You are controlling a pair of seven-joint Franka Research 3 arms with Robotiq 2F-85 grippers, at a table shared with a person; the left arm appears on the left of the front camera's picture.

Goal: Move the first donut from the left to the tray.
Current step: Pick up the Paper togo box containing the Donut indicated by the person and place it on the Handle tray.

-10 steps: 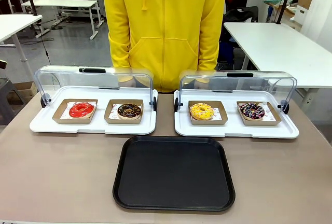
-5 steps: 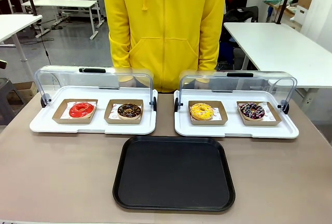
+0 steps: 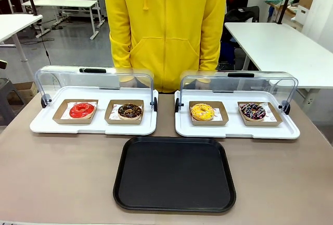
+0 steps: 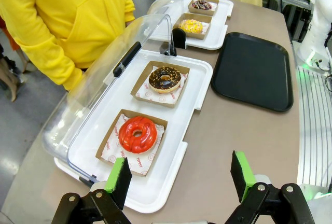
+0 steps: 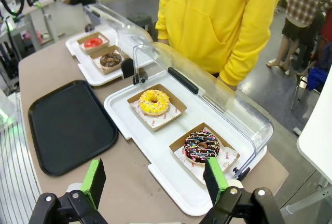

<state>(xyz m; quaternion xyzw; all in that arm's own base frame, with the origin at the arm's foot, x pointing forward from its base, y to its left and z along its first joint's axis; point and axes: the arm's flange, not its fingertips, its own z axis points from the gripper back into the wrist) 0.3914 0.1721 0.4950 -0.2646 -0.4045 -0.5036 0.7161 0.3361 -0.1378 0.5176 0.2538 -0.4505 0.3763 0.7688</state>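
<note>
Glossy ring-shaped red donut (image 3: 81, 110) on white paper in shallow brown cardboard dish (image 3: 61, 116), far left, clear domed lid (image 3: 93, 80) raised behind, flat matte black tray (image 3: 174, 174) near centre of worktop (image 3: 62, 175), left tool (image 4: 180, 175) wide and empty, right tool (image 5: 154, 178) wide and empty, tool bases cut off at bottom edge.
</note>
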